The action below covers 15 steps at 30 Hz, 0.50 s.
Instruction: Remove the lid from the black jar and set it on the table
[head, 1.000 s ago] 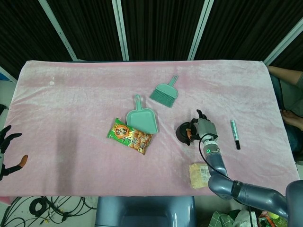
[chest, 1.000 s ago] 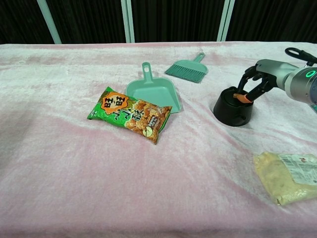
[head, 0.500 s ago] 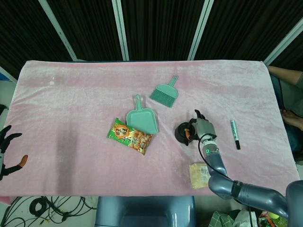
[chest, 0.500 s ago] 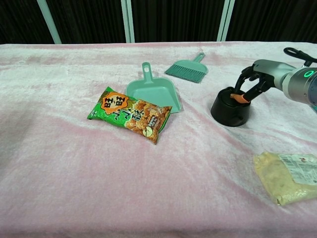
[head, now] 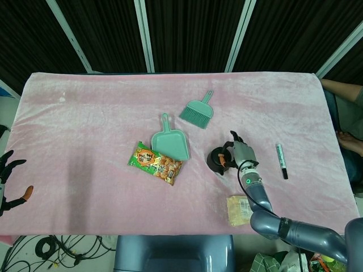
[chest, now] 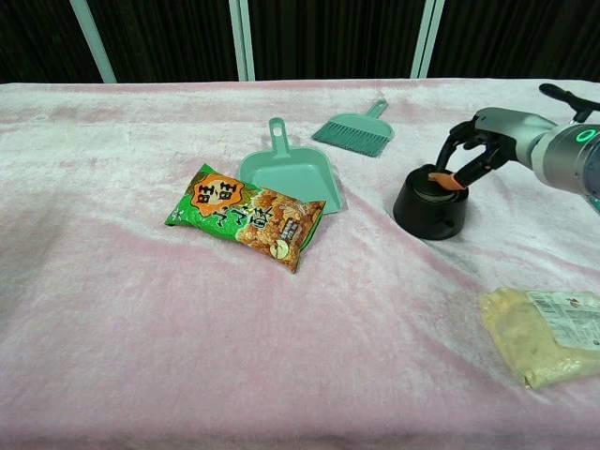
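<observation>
The black jar [head: 217,160] [chest: 428,204] stands upright on the pink cloth, right of centre. Its lid [chest: 430,183] is on top of the jar. My right hand [head: 241,153] [chest: 478,150] reaches in from the right, arches its fingers over the lid and grips it, with the orange thumb tip pressed against the lid's near side. At the far left edge of the head view, off the table, my left hand [head: 8,180] holds nothing and has its fingers spread.
A green dustpan [head: 169,143] [chest: 291,173] and a snack bag [head: 156,163] [chest: 246,215] lie left of the jar. A green brush [head: 197,111] [chest: 354,130] lies behind it. A marker [head: 281,160] lies to the right, and a pale packet [head: 239,210] [chest: 548,333] sits near the front edge.
The jar has slid a little to the left together with my right hand on its lid. The left hand has not moved.
</observation>
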Motion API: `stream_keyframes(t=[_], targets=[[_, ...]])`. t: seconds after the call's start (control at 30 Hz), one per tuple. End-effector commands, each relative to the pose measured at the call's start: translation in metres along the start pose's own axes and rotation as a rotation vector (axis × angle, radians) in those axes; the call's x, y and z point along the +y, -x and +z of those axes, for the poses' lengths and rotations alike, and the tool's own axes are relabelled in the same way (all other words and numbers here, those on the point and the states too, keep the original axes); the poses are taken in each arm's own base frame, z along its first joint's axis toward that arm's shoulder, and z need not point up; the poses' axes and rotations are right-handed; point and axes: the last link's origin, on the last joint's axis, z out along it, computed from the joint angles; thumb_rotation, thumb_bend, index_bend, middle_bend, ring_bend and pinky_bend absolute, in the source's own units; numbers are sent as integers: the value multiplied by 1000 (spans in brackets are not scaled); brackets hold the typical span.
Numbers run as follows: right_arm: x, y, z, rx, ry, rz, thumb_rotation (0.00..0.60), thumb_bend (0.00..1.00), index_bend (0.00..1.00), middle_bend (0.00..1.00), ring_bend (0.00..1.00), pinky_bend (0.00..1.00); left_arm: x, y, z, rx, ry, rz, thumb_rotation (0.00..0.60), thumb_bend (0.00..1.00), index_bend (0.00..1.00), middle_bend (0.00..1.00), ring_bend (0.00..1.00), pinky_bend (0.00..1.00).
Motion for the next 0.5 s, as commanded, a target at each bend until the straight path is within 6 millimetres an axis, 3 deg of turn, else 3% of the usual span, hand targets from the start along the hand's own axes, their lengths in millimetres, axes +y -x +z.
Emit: stream_keyframes(t=[0.03,0.27,0.5], targets=[[-2,-5,-1,18,-19,24,600,395,612,0,75,164,0,0,0,0,0,-1,600,332,223,27,0,0],[-6,-19,-5,49,-51,52,600,395,612,0,75,164,0,0,0,0,1,2,600,332,223,27,0,0],[3,-46,-10,105,-44,49,600,395,612,0,76,164,0,0,0,3,1,2,600,332,223,27,0,0]])
